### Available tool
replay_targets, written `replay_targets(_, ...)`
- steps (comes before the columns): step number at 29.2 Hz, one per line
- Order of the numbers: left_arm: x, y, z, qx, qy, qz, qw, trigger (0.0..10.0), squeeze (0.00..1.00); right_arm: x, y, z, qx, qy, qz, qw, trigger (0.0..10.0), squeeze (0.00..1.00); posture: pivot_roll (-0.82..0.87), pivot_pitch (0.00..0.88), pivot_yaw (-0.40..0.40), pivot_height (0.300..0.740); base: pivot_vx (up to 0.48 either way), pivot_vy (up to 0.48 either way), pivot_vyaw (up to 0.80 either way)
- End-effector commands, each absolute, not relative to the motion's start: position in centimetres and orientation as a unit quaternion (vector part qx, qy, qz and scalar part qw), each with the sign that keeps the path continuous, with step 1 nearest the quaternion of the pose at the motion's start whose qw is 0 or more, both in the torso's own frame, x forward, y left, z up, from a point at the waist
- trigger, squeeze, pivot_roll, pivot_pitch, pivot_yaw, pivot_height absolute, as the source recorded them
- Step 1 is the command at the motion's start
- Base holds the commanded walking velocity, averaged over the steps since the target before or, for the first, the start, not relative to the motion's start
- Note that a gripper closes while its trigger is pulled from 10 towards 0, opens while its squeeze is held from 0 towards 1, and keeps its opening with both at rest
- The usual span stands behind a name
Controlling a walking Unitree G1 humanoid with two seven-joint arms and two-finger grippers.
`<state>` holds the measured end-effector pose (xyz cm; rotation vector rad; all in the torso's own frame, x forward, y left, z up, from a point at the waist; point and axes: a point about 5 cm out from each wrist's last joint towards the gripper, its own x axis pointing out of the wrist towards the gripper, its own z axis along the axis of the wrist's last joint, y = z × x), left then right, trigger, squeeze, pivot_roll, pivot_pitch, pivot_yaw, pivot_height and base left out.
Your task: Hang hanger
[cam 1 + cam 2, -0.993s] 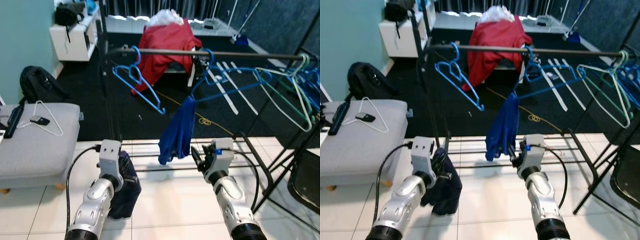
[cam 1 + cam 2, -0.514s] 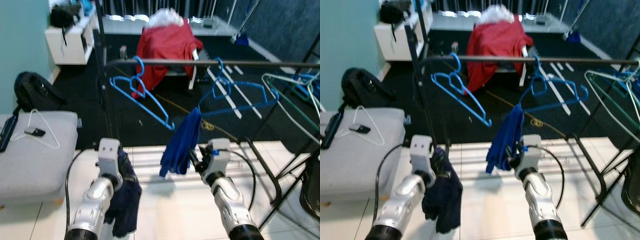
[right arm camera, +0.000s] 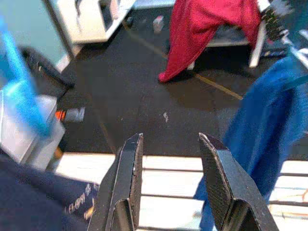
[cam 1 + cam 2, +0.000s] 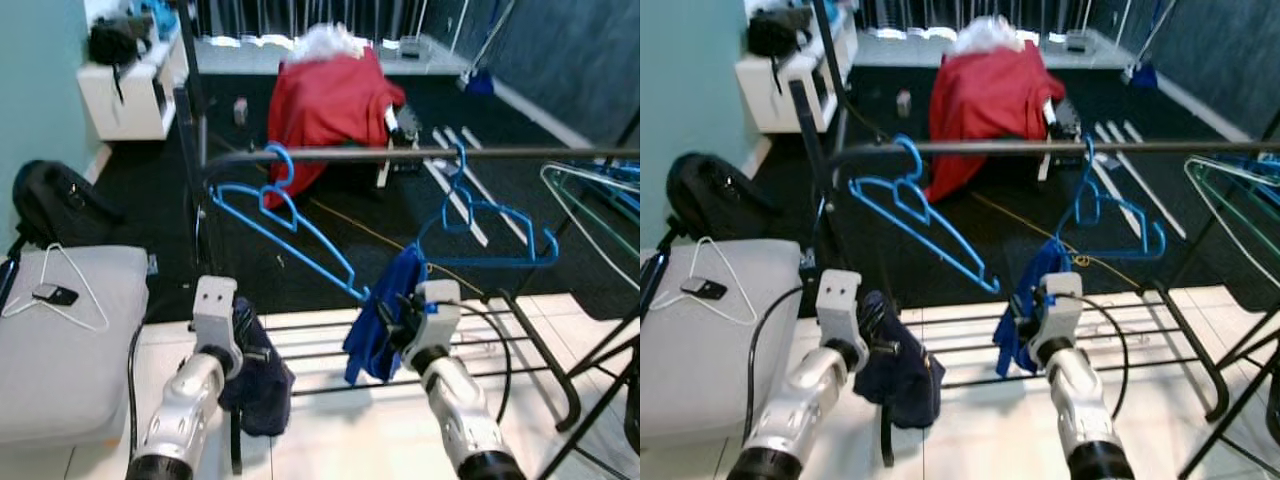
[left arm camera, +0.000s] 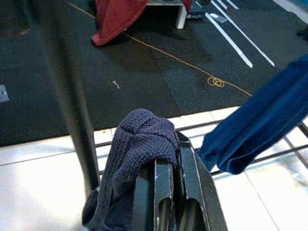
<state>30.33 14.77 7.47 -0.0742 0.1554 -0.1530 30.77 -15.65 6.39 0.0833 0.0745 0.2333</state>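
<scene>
A dark rail (image 4: pixel 400 155) runs across at chest height. An empty blue hanger (image 4: pixel 285 225) hangs tilted near its left end. Further right, a second blue hanger (image 4: pixel 490 225) carries a blue cloth (image 4: pixel 380 335) drooping from its left tip. My left gripper (image 4: pixel 245 345) is low by the rack's left post, shut on a dark navy knit garment (image 5: pixel 142 139) that dangles below it. My right gripper (image 3: pixel 171 142) is open, right beside the blue cloth (image 3: pixel 262 125), with nothing between its fingers.
Pale green and white hangers (image 4: pixel 600 190) hang at the rail's right end. The rack's floor bars (image 4: pixel 520 340) lie ahead. A grey ottoman (image 4: pixel 60 370) with a white wire hanger (image 4: pixel 60 295) stands to the left, and a black backpack (image 4: pixel 50 200) behind it. A red cloth (image 4: pixel 330 100) drapes a chair beyond.
The camera has come closer to the rack and tilted, so the rail sits lower in view. The right blue hanger and its cloth have swung right. The left gripper still holds the navy garment.
</scene>
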Motion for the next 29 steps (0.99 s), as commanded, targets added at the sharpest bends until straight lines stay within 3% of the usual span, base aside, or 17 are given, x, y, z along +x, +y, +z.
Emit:
replay_targets(1,30.2,15.1,7.2,-0.032,0.079,-0.073,0.994,10.0,0.00,30.4,-15.7,5.8,0.044,0.046,0.110,0.992,10.0,0.00,-0.08,0.026,-0.072,0.740,0.000,0.480,0.00)
replay_targets(14,30.2,15.1,7.3,-0.029,0.077,-0.079,0.993,10.0,0.00,29.1,-15.3,4.3,0.043,0.065,0.114,0.990,10.0,0.00,-0.07,0.024,-0.069,0.740,0.000,0.480,0.00)
replay_targets(17,30.2,15.1,7.4,-0.016,0.076,-0.085,0.993,10.0,0.00,28.7,-15.3,3.9,0.043,0.072,0.112,0.990,10.0,0.00,-0.08,0.024,-0.068,0.740,0.000,0.000,0.00)
replay_targets(23,30.3,14.4,7.6,-0.018,0.075,-0.091,0.993,10.0,0.00,28.2,-15.6,3.4,0.041,0.078,0.104,0.991,10.0,0.00,-0.08,0.041,-0.066,0.740,0.000,-0.480,0.00)
replay_targets(29,30.4,14.0,7.7,-0.027,0.069,-0.090,0.993,10.0,0.00,28.0,-15.7,3.3,0.040,0.078,0.100,0.991,10.0,0.00,-0.08,0.044,-0.067,0.740,0.000,0.000,0.00)
